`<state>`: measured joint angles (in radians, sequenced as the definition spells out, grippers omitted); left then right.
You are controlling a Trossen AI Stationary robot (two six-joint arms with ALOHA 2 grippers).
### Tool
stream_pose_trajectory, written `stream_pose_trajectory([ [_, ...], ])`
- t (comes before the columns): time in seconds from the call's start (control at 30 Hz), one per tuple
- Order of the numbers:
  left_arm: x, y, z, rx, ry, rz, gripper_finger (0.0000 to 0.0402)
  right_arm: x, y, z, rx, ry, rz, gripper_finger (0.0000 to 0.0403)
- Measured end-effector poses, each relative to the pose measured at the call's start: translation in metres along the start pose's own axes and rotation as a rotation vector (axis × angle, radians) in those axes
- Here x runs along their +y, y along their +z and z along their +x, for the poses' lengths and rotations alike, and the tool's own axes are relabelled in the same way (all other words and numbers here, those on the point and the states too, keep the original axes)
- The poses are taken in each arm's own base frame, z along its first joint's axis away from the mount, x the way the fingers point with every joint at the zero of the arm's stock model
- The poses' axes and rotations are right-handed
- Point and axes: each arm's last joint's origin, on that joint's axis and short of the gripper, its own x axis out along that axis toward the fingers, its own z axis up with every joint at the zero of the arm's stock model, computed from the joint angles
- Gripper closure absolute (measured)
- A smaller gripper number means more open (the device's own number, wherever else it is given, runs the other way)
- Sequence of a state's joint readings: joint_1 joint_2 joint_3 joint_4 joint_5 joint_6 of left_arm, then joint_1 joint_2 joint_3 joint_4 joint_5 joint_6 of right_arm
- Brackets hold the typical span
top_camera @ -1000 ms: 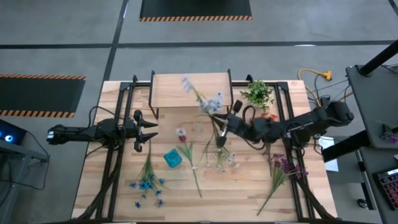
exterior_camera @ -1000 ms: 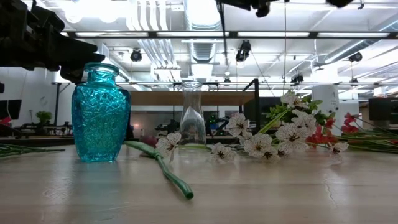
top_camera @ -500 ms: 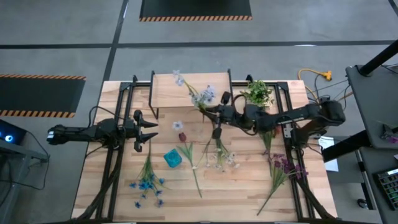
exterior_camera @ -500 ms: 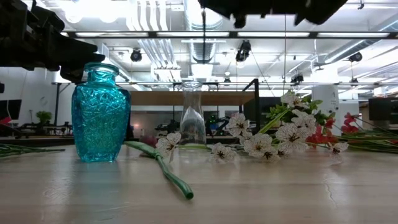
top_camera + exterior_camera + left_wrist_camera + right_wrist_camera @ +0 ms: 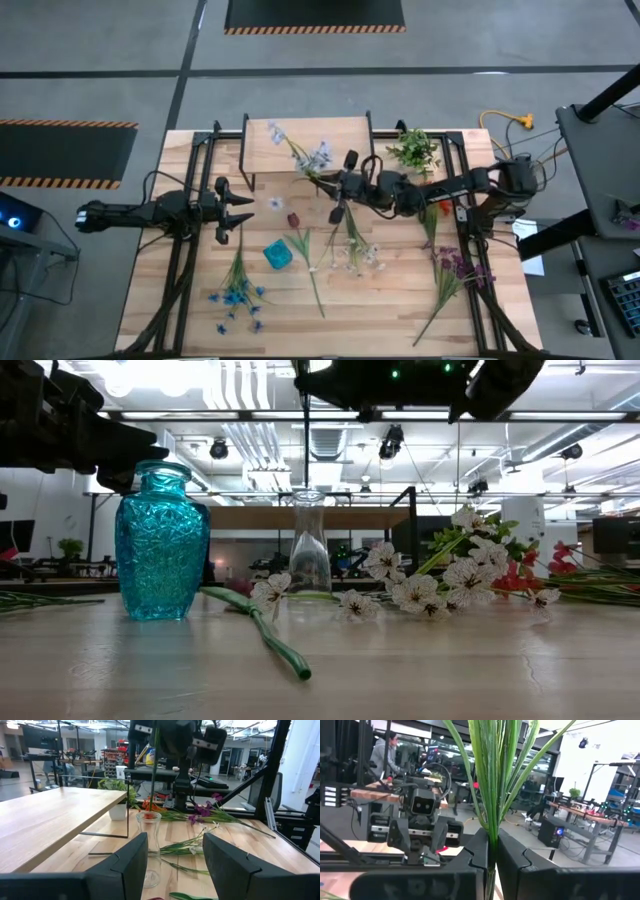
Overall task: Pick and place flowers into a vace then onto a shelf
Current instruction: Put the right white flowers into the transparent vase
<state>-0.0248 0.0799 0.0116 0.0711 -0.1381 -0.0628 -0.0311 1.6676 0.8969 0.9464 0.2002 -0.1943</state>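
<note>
The right gripper [image 5: 345, 186] is pinched tight on a bunch of flowers [image 5: 303, 156], its 2 dark fingers [image 5: 479, 851] pressed against the green stems [image 5: 492, 785] so that no gap shows between them. That arm reaches across from the right side of the table [image 5: 400, 300], holding the bunch in the air near the front edge of the shelf [image 5: 270, 140]; from above, the pale blue and white blooms fan out over the shelf's light wooden top. The clear glass vase [image 5: 148, 847] stands upright on the table just beside the shelf, below the held stems, which hang above its mouth in the left wrist view; whether they enter it cannot be told. The left gripper [image 5: 234, 211] waits at the table's left side, its 2 fingers [image 5: 122, 865] spread apart and holding nothing, aimed at the clear vase. A teal glass vase [image 5: 161, 542] stands upright nearer the front of the table. Around it lie loose flowers: a blue-bloomed spray [image 5: 238, 293] at the front left, a white-bloomed stem [image 5: 420, 585] near the middle, a purple bunch [image 5: 450, 270] at the front right, and a single long green stem [image 5: 268, 628] beside the teal vase. A small leafy potted plant [image 5: 414, 150] sits at the back right, near the shelf's right end.
</note>
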Motion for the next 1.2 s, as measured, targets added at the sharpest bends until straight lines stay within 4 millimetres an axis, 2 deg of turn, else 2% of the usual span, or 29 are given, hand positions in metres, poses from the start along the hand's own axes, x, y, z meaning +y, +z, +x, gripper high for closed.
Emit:
stream_pose_trajectory([
  [0.33, 0.000, 0.000, 0.000, 0.000, 0.000, 0.000, 0.0227, 0.005, -0.022, 0.004, 0.033, -0.001, 0.009, 0.0390],
  [0.77, 0.000, 0.000, 0.000, 0.000, 0.000, 0.000, 0.0227, 0.004, -0.039, -0.009, 0.062, -0.003, 0.033, 0.0390],
  [1.2, 0.000, 0.000, 0.000, 0.000, 0.000, 0.000, 0.0227, -0.005, -0.039, -0.011, 0.025, -0.024, 0.048, 0.0390],
])
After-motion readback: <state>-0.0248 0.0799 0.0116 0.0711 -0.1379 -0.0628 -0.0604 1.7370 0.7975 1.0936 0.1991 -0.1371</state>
